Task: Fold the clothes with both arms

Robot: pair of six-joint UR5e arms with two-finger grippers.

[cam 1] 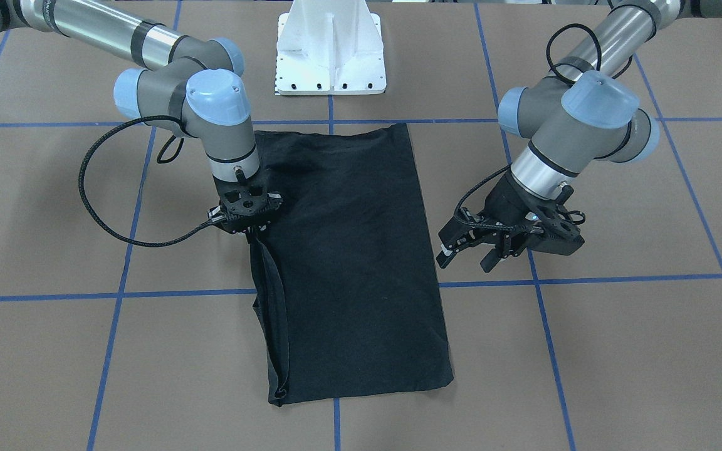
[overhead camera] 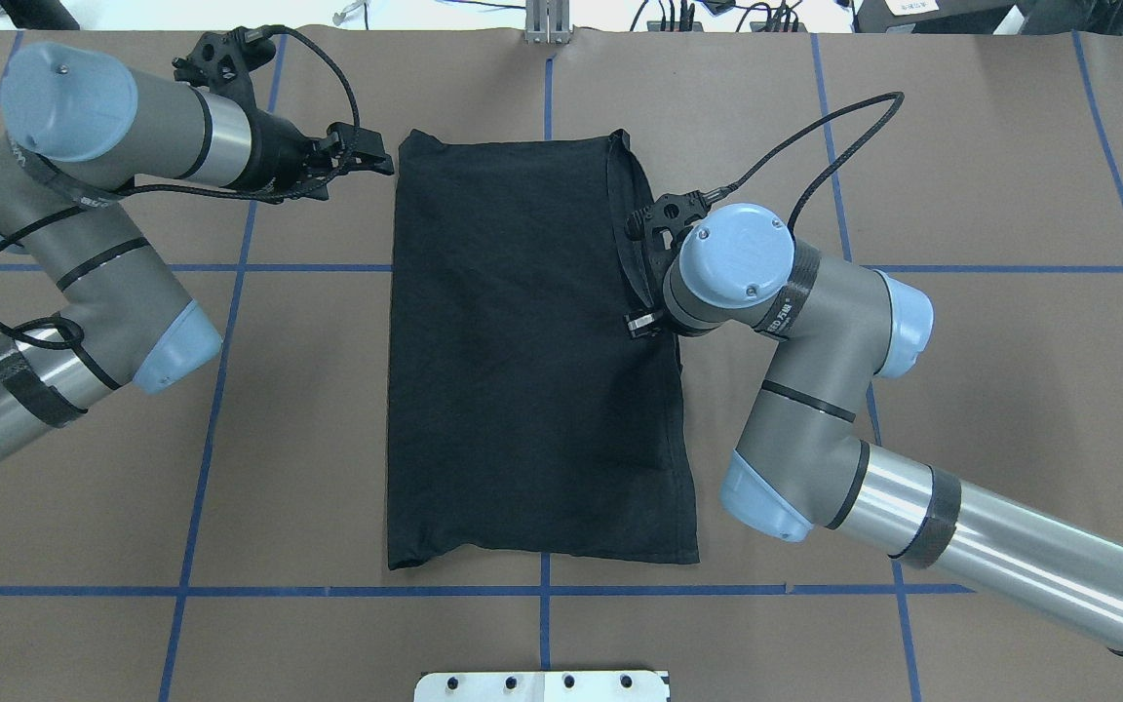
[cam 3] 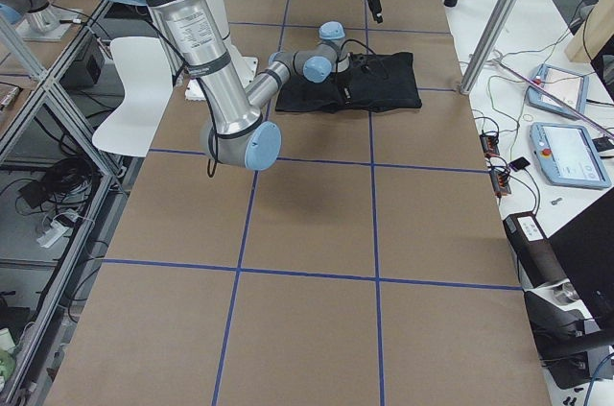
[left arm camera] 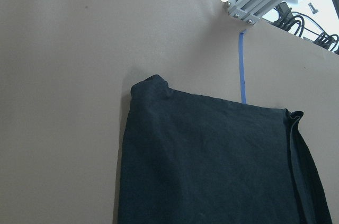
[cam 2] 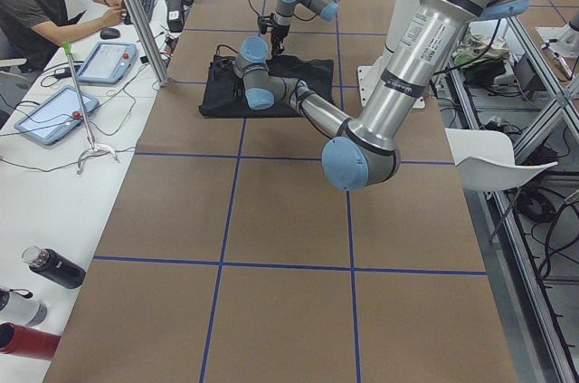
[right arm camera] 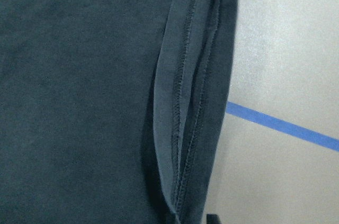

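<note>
The clothes are one black T-shirt (cam 1: 348, 250), folded into a long plain-black rectangle in the middle of the table (overhead camera: 522, 370). No print shows. My right gripper (cam 1: 253, 235) points straight down at the shirt's long edge on my right side, shut on the hem. A raised ridge of cloth runs from it toward the far corner. The right wrist view shows the doubled hem (right arm camera: 183, 128) converging at the bottom of the picture. My left gripper (cam 1: 466, 258) hangs open above bare table beside the opposite long edge, near the shirt's far left corner (left arm camera: 151, 83).
The white pedestal base (cam 1: 331, 50) stands at the robot's side of the table. Blue tape lines (overhead camera: 542, 590) cross the brown surface. A person (cam 2: 36, 3) sits at a side desk with tablets (cam 2: 109, 62). An aluminium post (cam 2: 136, 12) stands at the far edge.
</note>
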